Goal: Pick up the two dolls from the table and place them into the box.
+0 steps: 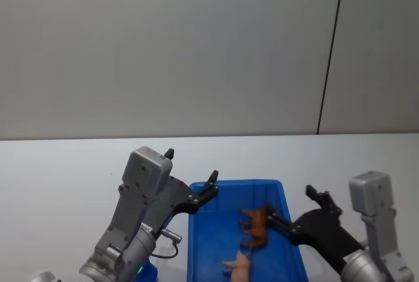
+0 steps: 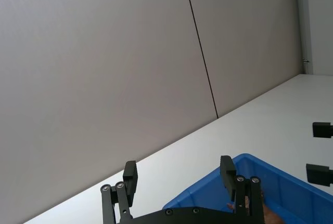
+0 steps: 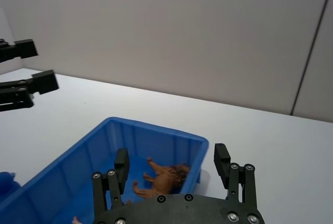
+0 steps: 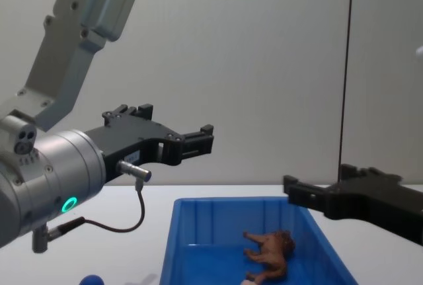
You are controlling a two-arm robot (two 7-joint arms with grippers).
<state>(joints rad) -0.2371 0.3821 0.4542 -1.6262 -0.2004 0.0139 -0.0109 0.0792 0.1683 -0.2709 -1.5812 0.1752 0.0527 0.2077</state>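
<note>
Blue plastic forms the box (image 1: 204, 243), which sits on the white table (image 1: 59, 171) straight in front of us, and both dolls lie inside it. The brown lion (image 1: 255, 227) is on its side towards the right wall of the box. The little pink doll (image 1: 238, 266) lies just beside it, at the end nearer to us. In the chest view we see the lion (image 4: 270, 253) low on the box floor with its legs stretched out.

Our left gripper (image 1: 191, 166) hangs in the air above the far left corner of the box, well above the rim. Its two fingers are spread wide with nothing between them. From the left wrist we see the same wide gap (image 2: 178, 168), with the box rim (image 2: 248, 157) below one finger.

Our right gripper (image 1: 291, 202) hovers over the right edge of the box, close to the lion but not touching it. Its fingers are also wide apart and empty. From the right wrist the lion (image 3: 165, 177) shows below the spread fingers.
</note>
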